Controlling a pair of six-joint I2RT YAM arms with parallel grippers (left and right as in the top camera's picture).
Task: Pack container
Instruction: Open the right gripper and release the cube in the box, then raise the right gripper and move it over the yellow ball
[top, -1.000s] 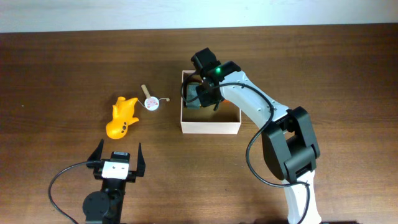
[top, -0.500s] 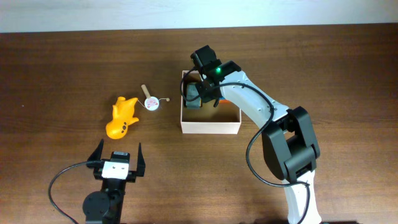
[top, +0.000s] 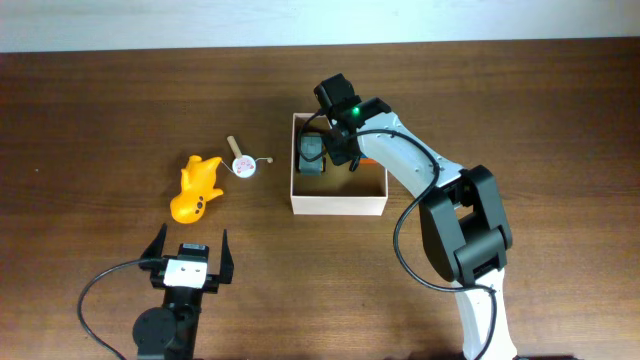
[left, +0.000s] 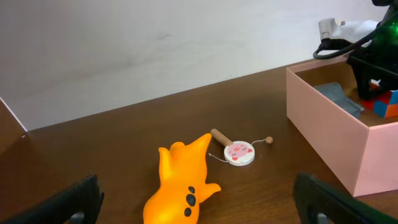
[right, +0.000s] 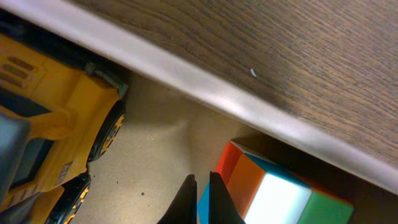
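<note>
Cardboard container (top: 338, 205): mid-worktop, slightly toward the far edge; yellow toy truck (right: 56, 124) and multicoloured cube (right: 267, 193) inside.
Right gripper (right: 200, 202): down inside it, fingers together, nothing between them.
Left gripper (top: 190, 242): near edge, fingers apart, empty.
Orange toy (top: 197, 187): bare worktop, left-edge side.

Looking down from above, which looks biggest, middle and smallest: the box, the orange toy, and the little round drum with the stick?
1. box: biggest by far.
2. orange toy: middle.
3. little round drum: smallest.
All three sit at about the same level, so the order is safe.
</note>
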